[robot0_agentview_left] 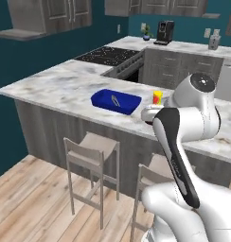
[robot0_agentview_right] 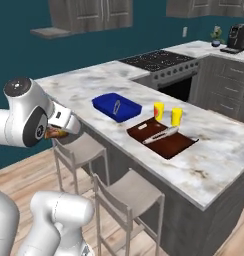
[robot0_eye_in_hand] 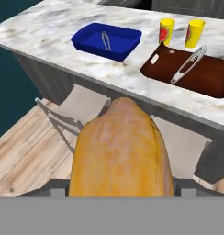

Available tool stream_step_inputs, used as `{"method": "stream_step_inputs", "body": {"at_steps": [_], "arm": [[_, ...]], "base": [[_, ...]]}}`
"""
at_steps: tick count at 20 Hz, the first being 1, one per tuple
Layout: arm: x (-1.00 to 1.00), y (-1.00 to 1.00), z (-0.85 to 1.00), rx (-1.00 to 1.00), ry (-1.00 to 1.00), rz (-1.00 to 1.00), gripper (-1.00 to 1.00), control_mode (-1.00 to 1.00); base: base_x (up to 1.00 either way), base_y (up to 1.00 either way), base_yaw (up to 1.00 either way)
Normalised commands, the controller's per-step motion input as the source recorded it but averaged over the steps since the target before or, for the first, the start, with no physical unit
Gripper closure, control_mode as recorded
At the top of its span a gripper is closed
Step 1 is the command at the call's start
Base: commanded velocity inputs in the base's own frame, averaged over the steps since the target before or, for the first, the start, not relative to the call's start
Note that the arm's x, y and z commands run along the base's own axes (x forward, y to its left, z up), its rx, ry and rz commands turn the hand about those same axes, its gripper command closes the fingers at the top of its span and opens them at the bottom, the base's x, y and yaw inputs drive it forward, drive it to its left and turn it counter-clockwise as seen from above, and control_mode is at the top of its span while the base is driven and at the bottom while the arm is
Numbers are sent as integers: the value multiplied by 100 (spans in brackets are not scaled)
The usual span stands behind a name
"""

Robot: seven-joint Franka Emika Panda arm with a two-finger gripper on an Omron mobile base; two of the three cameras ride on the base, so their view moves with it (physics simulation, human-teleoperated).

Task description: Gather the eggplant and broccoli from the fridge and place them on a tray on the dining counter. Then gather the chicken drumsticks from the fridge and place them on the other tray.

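One loaf of bread (robot0_eye_in_hand: 120, 151) sits in the gripper (robot0_eye_in_hand: 119, 193), a golden-brown piece that bulks up from between the fingers in the hand view; the jaws stand wide and clamp it on both sides. In the right base view a sliver of it (robot0_agentview_right: 54, 133) shows under the hand, out in the air short of the counter (robot0_agentview_right: 219, 150) and above the stools (robot0_agentview_right: 79, 147).

Past the stools runs the counter's marble edge. On it, to the left, lies a blue tray (robot0_eye_in_hand: 107, 40) with small metal tongs (robot0_eye_in_hand: 104, 39) inside. Just beside it to the right lies a dark brown tray (robot0_eye_in_hand: 210, 75) with larger silver tongs (robot0_eye_in_hand: 189, 64) laid slantwise across it. Two yellow cups (robot0_eye_in_hand: 166, 30) stand side by side at that tray's far edge.

Farther back, the right base view shows a black cooktop (robot0_agentview_right: 156, 60) set in the counter, and in the far corner a dark coffee machine (robot0_agentview_right: 238, 36) with a small potted plant (robot0_agentview_right: 216, 36) beside it.
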Motion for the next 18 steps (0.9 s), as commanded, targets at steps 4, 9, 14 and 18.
{"method": "stream_step_inputs", "body": {"at_steps": [4, 9, 14, 18], "arm": [[0, 0, 0, 0, 0, 0, 100, 100], [0, 0, 0, 0, 0, 0, 100, 100], [0, 0, 0, 0, 0, 0, 100, 100], [0, 0, 0, 0, 0, 0, 100, 100]], "base": [[48, 80, -31], [56, 91, -27], [90, 56, -10], [100, 26, -1]]}}
